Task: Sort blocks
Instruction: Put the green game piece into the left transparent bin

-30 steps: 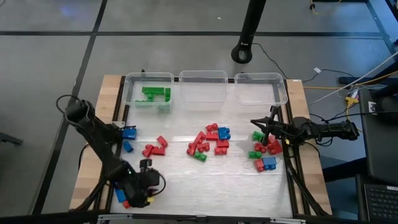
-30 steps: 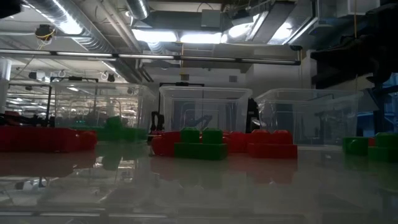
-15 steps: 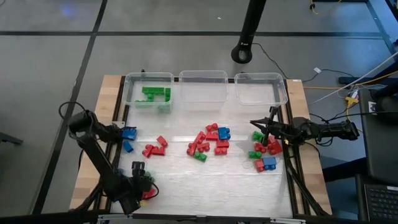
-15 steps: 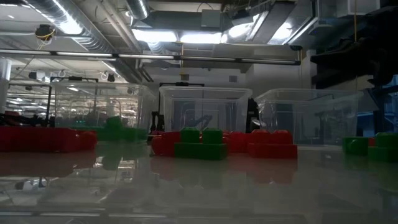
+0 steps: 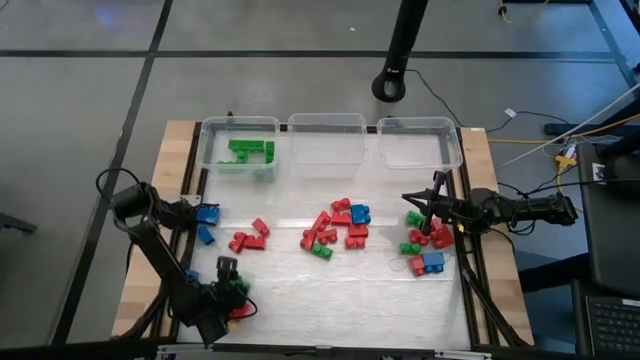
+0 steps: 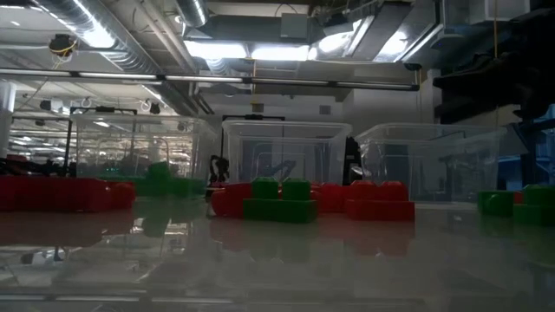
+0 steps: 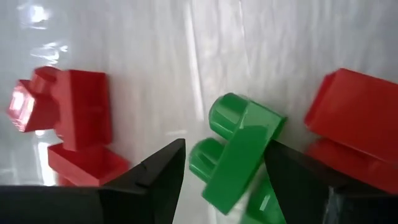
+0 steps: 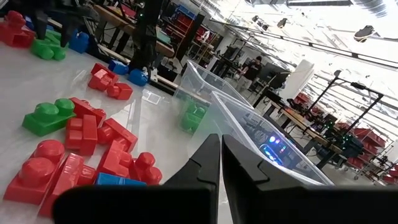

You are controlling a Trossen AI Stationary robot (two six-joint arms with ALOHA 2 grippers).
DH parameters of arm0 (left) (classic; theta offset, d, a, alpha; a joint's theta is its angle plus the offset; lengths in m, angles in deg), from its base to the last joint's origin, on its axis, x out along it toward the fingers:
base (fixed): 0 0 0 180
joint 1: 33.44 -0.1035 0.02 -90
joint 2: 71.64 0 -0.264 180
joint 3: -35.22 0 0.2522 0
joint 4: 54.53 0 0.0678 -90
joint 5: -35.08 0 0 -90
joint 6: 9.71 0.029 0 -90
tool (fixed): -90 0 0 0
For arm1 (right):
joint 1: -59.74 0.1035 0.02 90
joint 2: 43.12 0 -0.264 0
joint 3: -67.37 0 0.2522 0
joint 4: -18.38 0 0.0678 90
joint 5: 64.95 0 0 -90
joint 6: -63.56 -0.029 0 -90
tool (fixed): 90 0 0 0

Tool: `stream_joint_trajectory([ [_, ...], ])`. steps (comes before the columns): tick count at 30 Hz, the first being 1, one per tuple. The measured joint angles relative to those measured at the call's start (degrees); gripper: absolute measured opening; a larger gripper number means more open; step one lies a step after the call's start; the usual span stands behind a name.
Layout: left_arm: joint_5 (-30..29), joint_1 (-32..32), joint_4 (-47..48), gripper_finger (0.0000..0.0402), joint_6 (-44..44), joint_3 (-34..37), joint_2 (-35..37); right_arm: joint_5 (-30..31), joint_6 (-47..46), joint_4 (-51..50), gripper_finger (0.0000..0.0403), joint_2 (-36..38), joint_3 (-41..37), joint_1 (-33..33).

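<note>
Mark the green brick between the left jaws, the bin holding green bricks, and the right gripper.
green brick (image 7: pixel 239 152), left wrist view, its flat side.
bin with green bricks (image 5: pixel 207 150), high view, its left wall.
right gripper (image 5: pixel 428 207), high view, fingertips.

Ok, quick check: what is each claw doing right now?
Left claw: closed around a green block, near the table's front left corner.
Right claw: shut, holding nothing, by the right-hand pile.

Red, green, blue blocks (image 5: pixel 330 228)

Overhead looks down; low looks level; both share bins (image 5: pixel 325 140).
</note>
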Motion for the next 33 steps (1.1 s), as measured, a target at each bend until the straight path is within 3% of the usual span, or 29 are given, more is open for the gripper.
stream_joint_trajectory([
  [5, -3.0, -0.5, -0.2, 0.021, 1.0, 0.0, -1.2, 0.0, 0.0, -0.1, 0.0019, 0.0, 0.0, 0.0],
  [13, -3.2, -2.7, -1.0, 0.0201, 1.4, 0.0, -4.9, 0.0, 0.0, -0.2, 0.0019, 0.0, 0.0, 0.0],
  [27, -3.6, -4.6, -0.7, 0.0038, -0.3, 0.0, -4.8, 0.0, 0.1, -0.4, 0.0019, 0.0, 0.0, 0.0],
  [33, -3.0, -5.4, 0.9, 0.001, -0.5, -0.8, -4.6, 0.0, 0.1, -0.4, 0.0019, 0.0, 0.0, 0.0],
])
